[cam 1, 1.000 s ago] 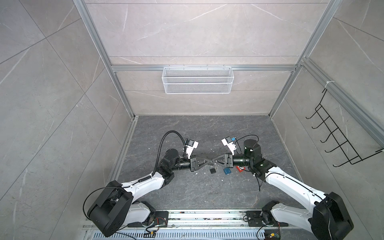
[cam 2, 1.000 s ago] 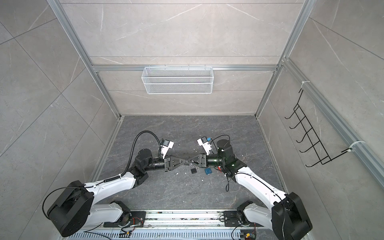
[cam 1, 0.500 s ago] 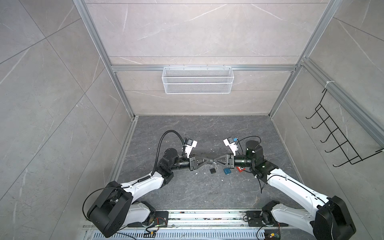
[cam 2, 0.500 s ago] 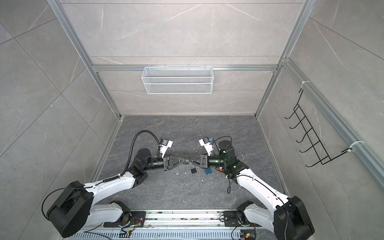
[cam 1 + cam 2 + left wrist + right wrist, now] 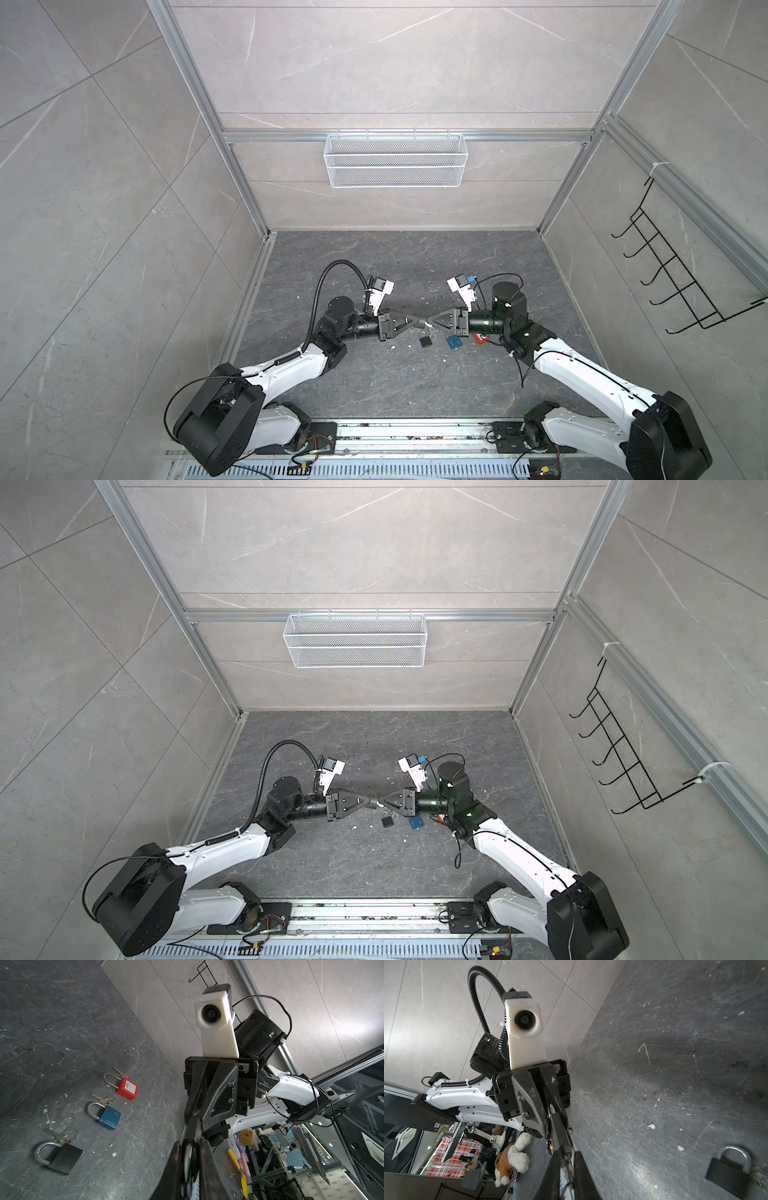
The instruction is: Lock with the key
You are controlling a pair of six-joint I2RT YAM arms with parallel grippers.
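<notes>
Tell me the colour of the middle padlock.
The middle padlock is blue; best seen in the left wrist view.

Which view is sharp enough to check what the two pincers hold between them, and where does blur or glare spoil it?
Left wrist view: padlocks crisp, but left pincer and the metal piece it pinches blur. Right wrist view: right pincer blurred too, sheen on the floor. In both top views: even light, grip too small to read.
</notes>
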